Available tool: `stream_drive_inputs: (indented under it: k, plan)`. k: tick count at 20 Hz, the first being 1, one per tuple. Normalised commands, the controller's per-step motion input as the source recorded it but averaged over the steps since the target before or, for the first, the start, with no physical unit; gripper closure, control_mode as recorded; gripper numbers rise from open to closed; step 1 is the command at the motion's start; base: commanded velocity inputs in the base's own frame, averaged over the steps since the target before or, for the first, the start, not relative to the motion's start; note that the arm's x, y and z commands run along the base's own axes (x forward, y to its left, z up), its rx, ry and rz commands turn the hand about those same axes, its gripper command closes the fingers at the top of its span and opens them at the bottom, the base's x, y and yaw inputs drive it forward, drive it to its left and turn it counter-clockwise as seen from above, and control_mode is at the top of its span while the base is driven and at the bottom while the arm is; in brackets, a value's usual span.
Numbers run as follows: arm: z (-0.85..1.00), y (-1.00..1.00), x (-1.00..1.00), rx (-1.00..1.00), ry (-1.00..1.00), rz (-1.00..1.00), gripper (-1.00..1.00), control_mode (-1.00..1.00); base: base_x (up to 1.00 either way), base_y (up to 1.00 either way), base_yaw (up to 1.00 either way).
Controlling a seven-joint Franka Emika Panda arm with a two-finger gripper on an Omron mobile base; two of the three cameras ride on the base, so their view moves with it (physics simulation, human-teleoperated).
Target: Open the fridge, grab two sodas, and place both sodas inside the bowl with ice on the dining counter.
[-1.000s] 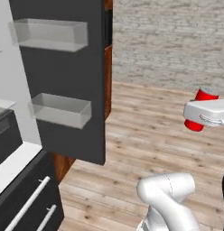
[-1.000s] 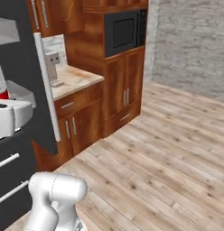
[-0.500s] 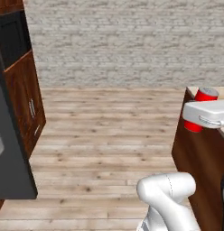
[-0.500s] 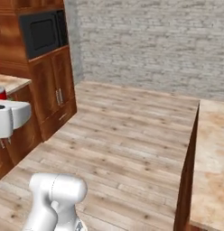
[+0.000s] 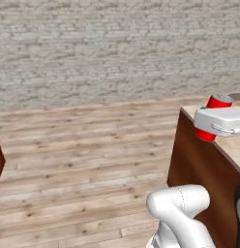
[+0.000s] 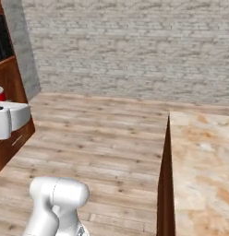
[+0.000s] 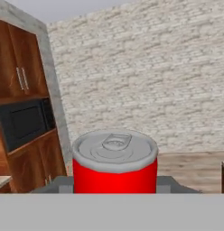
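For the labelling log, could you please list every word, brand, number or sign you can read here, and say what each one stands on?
No readable text anywhere.
Red soda can, held in the claw: plain red side, plain silver lid, no brand or lettering.
Microwave: dark front, no legible markings.
Dining counter, cabinets and brick wall: no signs or labels.

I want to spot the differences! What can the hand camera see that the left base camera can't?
Hand view: a built-in microwave in wooden cabinets, plus the red soda can's silver top. Left base view: the dining counter and the robot's white arm. Both: the red soda can held upright in the tool, the brick wall and the wood floor.
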Motion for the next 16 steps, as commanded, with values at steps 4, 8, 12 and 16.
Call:
stream_drive_inputs:
  k: [4,8,12,16]
  plan:
    - [0.0,0.0,0.0,0.0,0.0,0.0,1.0,1.0,1.0,0.03,-0.39]
    - [0.0,0.0,0.0,0.0,0.0,0.0,1.0,1.0,0.96,0.27,-0.47]
    - [0.0,0.0,0.0,0.0,0.0,0.0,1.0,1.0,0.83,0.38,-0.5]
    - [0.0,0.0,0.0,0.0,0.0,0.0,1.0,1.0,0.73,0.46,-0.53]
